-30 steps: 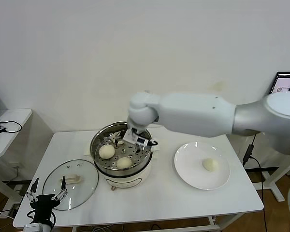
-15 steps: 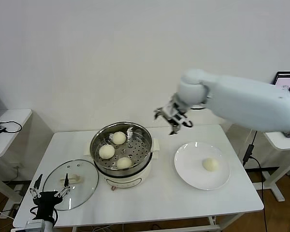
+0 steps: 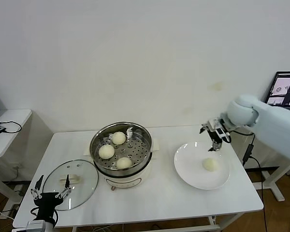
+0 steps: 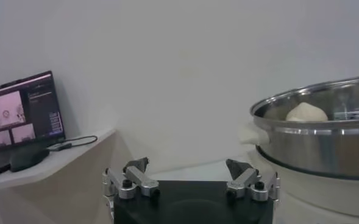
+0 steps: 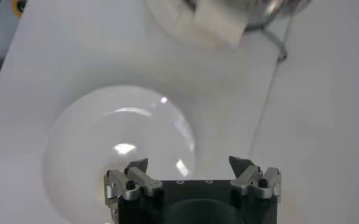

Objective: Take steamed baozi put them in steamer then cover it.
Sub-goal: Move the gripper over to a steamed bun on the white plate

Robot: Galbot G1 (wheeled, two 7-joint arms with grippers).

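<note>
Right tool (image 3: pixel 214 137), fingers spread and empty, poised over the plate (image 3: pixel 186 166) rim at about 12 o'clock of the last bun (image 3: pixel 210 165), presumably for a descent onto it. Three buns (image 3: pixel 106 151) seated on the perforated tray of the steamer (image 3: pixel 141 171) at tabletop (image 3: pixel 159 198) centre, room left for a fourth. Glass lid (image 3: pixel 84 191) flat at 8 o'clock of the steamer, handle up, ready for covering. Left tool (image 3: pixel 50 194), also spread and empty, parked at the lid's near edge. Path from plate to steamer unobstructed; laptop (image 3: pixel 285 88) off to the far right.
</note>
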